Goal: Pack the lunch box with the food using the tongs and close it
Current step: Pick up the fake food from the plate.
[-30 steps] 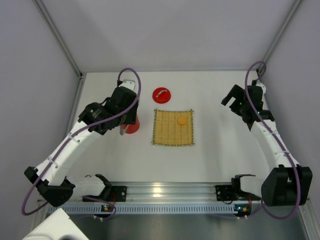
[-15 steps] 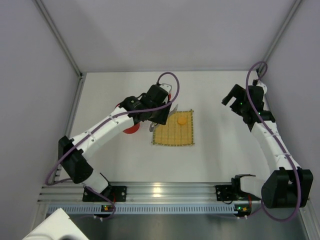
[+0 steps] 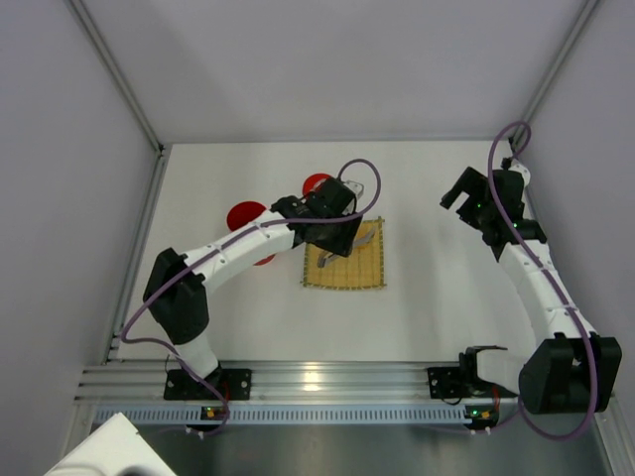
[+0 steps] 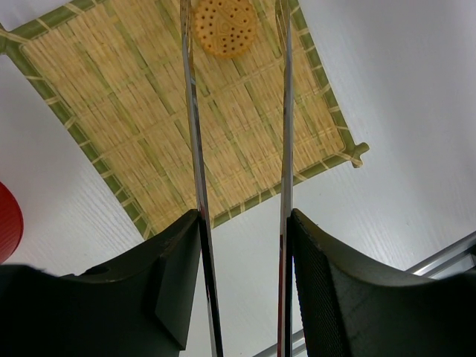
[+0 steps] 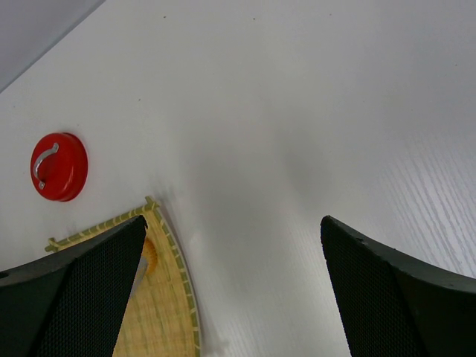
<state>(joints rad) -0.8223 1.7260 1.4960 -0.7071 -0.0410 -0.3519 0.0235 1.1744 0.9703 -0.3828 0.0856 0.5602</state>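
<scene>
My left gripper (image 4: 244,214) is part open, holding the silver tongs (image 4: 192,119), one blade pressed against each finger. The blades reach out over the yellow bamboo mat (image 4: 134,126), and a round orange food slice (image 4: 224,28) lies between their tips. In the top view the left gripper (image 3: 337,233) hangs over the mat (image 3: 342,270), with the tongs (image 3: 364,238) covering the slice. The red lunch box (image 3: 245,215) stands open left of the mat, partly under the left arm. Its red lid (image 5: 58,166) lies beyond the mat. My right gripper (image 5: 233,219) is open and empty, well right of the mat.
The enclosure's walls close in the table at the back and sides. A metal rail (image 3: 317,382) runs along the near edge. The left arm stretches diagonally over the lunch box. White tabletop (image 3: 437,297) lies between the mat and the right arm.
The left arm has swung right from above the lunch box to above the mat, carrying the tongs. The lunch box's open top now shows. The right arm has stayed put.
</scene>
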